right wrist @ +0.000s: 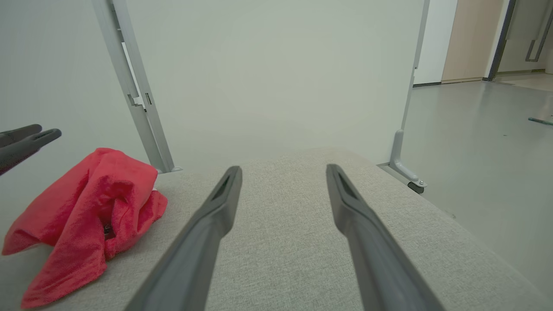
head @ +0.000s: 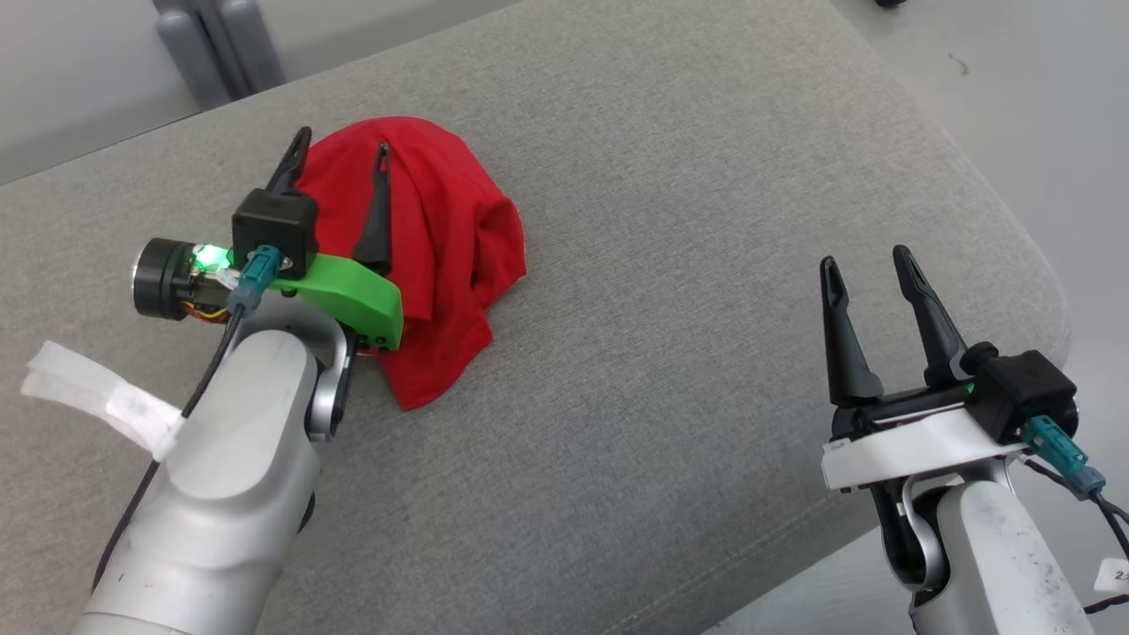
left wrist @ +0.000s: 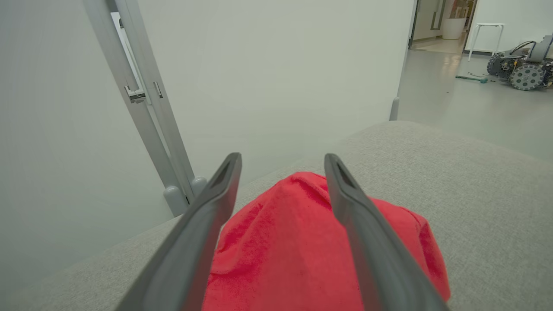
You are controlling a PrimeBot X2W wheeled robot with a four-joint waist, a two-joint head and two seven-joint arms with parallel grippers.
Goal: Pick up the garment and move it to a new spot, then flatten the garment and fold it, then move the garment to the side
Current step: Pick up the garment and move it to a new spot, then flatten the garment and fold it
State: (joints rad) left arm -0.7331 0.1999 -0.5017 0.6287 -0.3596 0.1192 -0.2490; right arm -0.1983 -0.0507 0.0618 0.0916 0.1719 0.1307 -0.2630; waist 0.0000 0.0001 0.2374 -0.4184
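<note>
The garment [head: 441, 238] is a red cloth lying in a crumpled heap on the grey cushioned surface [head: 661, 265], left of centre. My left gripper [head: 342, 145] hovers over it, open, one finger off the heap's left edge and the other above its middle. In the left wrist view the garment [left wrist: 285, 242] bulges up between and below the spread fingers of the left gripper [left wrist: 283, 160], held by neither. My right gripper [head: 867, 257] stands open over bare fabric at the lower right, well apart from the garment [right wrist: 86, 207]. In its own view the right gripper [right wrist: 284, 169] has nothing between its fingers.
A pale wall with grey metal posts [left wrist: 142, 99] rises just behind the surface. The rounded right edge [head: 1041, 282] drops to a grey floor. A wheeled machine [left wrist: 522, 65] stands far off on the floor. White tape [head: 106, 397] wraps my left forearm.
</note>
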